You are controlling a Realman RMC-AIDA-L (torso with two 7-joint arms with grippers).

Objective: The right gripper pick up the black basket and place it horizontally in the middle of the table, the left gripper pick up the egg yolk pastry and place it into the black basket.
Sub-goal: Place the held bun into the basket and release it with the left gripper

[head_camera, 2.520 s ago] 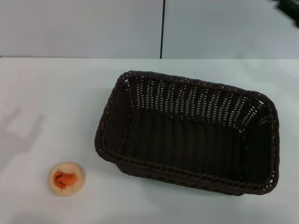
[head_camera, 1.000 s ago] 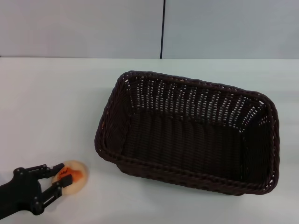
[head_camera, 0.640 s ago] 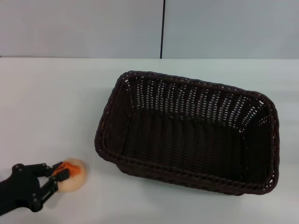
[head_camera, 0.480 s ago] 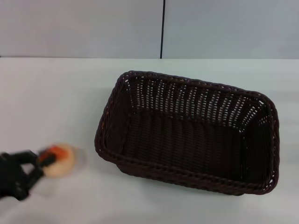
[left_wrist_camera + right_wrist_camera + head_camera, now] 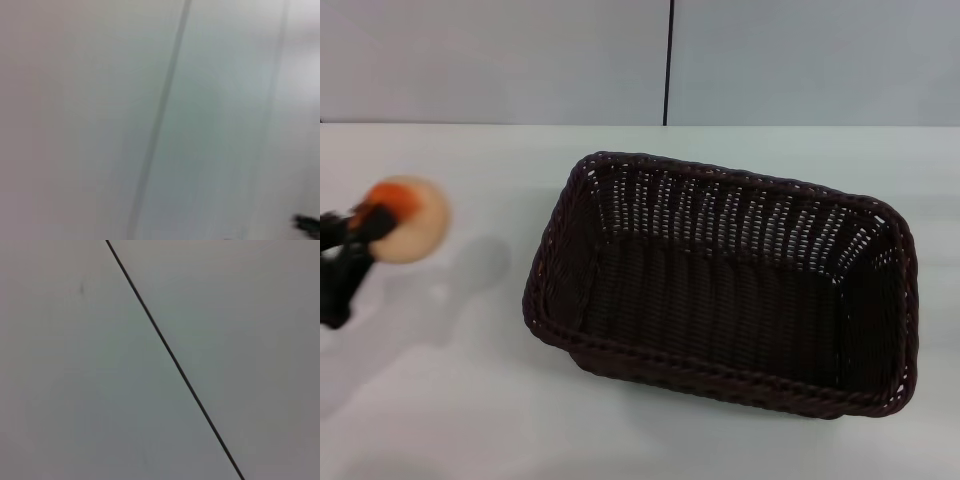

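Note:
The black basket (image 5: 720,285) lies lengthwise across the middle of the white table (image 5: 450,400) in the head view, open side up and empty. My left gripper (image 5: 375,225) is at the left edge of the head view, shut on the egg yolk pastry (image 5: 408,220), a pale beige bun with an orange-red mark. It holds the pastry in the air above the table, well left of the basket; a soft shadow lies under it. The right gripper is out of view. The wrist views show only grey wall with a dark seam.
A grey wall with a dark vertical seam (image 5: 668,60) stands behind the table's far edge. Bare tabletop lies left of and in front of the basket.
My left gripper closed on the pastry where it lay near the front left of the table and has lifted it up and away from the table. The basket has not moved.

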